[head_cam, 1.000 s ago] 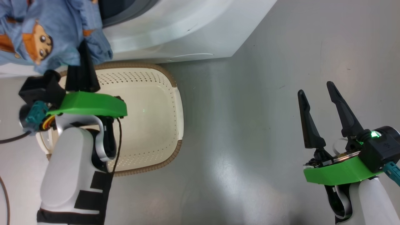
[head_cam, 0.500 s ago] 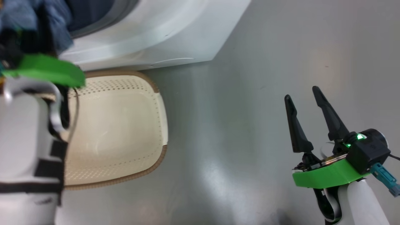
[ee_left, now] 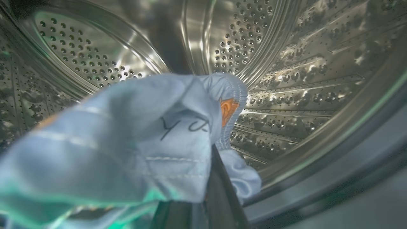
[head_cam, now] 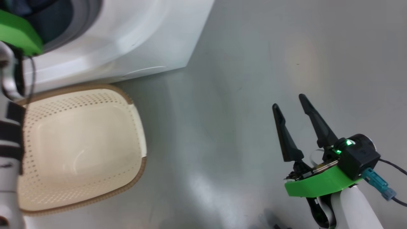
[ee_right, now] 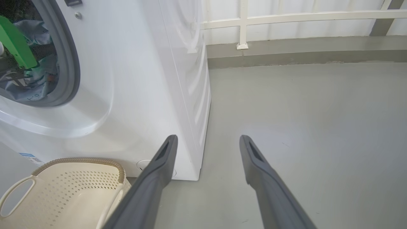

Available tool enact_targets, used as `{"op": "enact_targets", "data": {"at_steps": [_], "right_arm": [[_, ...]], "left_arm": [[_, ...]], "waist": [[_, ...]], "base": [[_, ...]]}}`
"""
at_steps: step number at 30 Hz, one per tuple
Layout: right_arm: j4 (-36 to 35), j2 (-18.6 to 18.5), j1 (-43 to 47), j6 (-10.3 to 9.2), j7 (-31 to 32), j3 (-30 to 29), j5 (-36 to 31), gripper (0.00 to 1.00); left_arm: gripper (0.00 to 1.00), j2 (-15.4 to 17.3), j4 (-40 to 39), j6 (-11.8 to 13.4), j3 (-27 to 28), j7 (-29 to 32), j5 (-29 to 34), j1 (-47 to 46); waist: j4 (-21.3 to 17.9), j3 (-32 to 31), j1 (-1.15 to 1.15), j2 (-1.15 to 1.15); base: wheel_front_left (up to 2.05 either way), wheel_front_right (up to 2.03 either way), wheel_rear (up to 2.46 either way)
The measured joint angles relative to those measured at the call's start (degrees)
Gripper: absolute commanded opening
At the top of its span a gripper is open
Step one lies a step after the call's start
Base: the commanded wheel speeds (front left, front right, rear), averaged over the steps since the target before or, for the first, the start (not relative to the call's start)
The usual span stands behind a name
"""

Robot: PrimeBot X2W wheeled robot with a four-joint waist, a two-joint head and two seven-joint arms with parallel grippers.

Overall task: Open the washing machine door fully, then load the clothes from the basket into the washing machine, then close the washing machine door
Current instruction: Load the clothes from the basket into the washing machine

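A smooth grey floor [head_cam: 241, 95] is seen, marked by a pale patch of glare [head_cam: 205, 189] and a few small dark specks [head_cam: 297, 64]. At its far edge a low grey kerb [ee_right: 302, 52] is set along a white wall [ee_right: 318, 31] — crossed by a white rail [ee_right: 302, 17] and an upright post [ee_right: 243, 22]

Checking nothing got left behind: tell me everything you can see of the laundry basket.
The basket is cream-white plastic, a rounded rectangle with rows of small holes in its walls and a brown woven-look rim. The right wrist view shows a loop handle at one end. It stands upright on the grey floor, close in front of the washing machine; whether they touch is unclear. The inside that shows is bare.
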Motion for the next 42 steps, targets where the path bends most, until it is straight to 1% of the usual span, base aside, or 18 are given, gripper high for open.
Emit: {"op": "enact_targets", "data": {"at_steps": [4, 8, 11, 18, 25, 30, 33, 35, 38, 40, 41, 42], "right_arm": [[0.2, 0.0, 0.1, 0.0, 0.0, 1.1, 0.0, 1.0], [0.2, 0.1, 0.5, 0.0, 0.0, 1.5, 0.6, 1.0], [0.2, 0.1, 1.5, 0.0, 0.0, 1.8, 0.8, 1.0], [-0.4, 0.3, 2.3, 0.0, 0.0, 2.6, 0.8, 1.0], [-0.8, 0.4, 2.3, 0.0, 0.0, 3.0, 1.0, 1.0], [-0.9, 0.5, 2.3, 0.0, 0.0, 3.7, 2.0, 1.0], [-1.0, 0.5, 2.3, 0.0, 0.0, 4.0, 2.1, 1.0], [-1.0, 0.5, 2.3, 0.0, 0.0, 4.1, 2.1, 1.0], [-1.0, 0.5, 2.3, 0.0, 0.0, 4.0, 2.1, 1.0], [-1.0, 0.5, 2.4, 0.0, 0.0, 4.0, 2.1, 1.0], [-1.0, 0.5, 2.5, 0.0, 0.0, 4.0, 2.1, 1.0], [-0.9, 0.5, 2.7, 0.0, 0.0, 4.0, 2.1, 1.0]], "left_arm": [[0.0, 1.5, 5.7, -2.1, 0.6, -0.6, -0.4, -4.2], [0.0, 3.5, 10.6, -3.4, 1.5, -1.6, -1.0, -8.3], [0.0, 4.4, 12.9, -4.8, 2.2, -2.4, -1.8, -11.6], [0.0, 6.1, 16.5, -6.7, 4.9, -4.1, -4.6, -18.0], [0.0, 7.4, 15.5, -7.0, 5.4, -4.6, -4.4, -23.6], [0.0, 7.2, 8.6, -5.2, 8.3, -4.7, -4.3, -25.7], [0.0, 6.7, 6.4, -4.4, 10.4, -4.7, -4.3, -25.6], [0.0, 6.6, 6.7, -4.4, 10.5, -4.7, -4.0, -25.5], [0.0, 6.6, 10.1, -5.3, 9.0, -4.7, -2.7, -25.5], [0.0, 6.6, 11.9, -5.2, 8.7, -4.7, -2.5, -25.5], [0.02, 6.6, 12.8, -5.0, 8.5, -4.7, -2.4, -25.5], [0.17, 6.7, 14.0, -4.9, 8.2, -4.7, -1.8, -25.5]], "waist": [[-1.8, 0.1, 0.0, 0.0], [-3.6, 0.7, 0.0, 0.0], [-4.5, 1.6, 0.0, 0.0], [-6.4, 4.1, 0.0, 0.0], [-7.7, 6.3, 0.0, 0.0], [-8.4, 8.2, 0.0, 0.0], [-8.8, 9.0, 0.0, 0.0], [-9.1, 9.1, 0.0, 0.0], [-9.1, 8.9, 0.0, 0.0], [-9.0, 8.6, 0.0, 0.0], [-9.0, 8.5, 0.0, 0.0], [-8.9, 8.4, 0.0, 0.0]], "base": [[0.0, 0.0, 0.0], [0.0, 0.0, 0.0], [0.0, 0.0, 0.0], [0.0, 0.0, 0.0], [0.0, 0.0, 0.0], [0.0, 0.0, 0.0], [0.0, 0.0, 0.0], [0.0, 0.0, 0.0], [0.0, 0.0, 0.0], [0.0, 0.0, 0.0], [0.0, 0.0, 0.0], [0.0, 0.0, 0.0]]}}
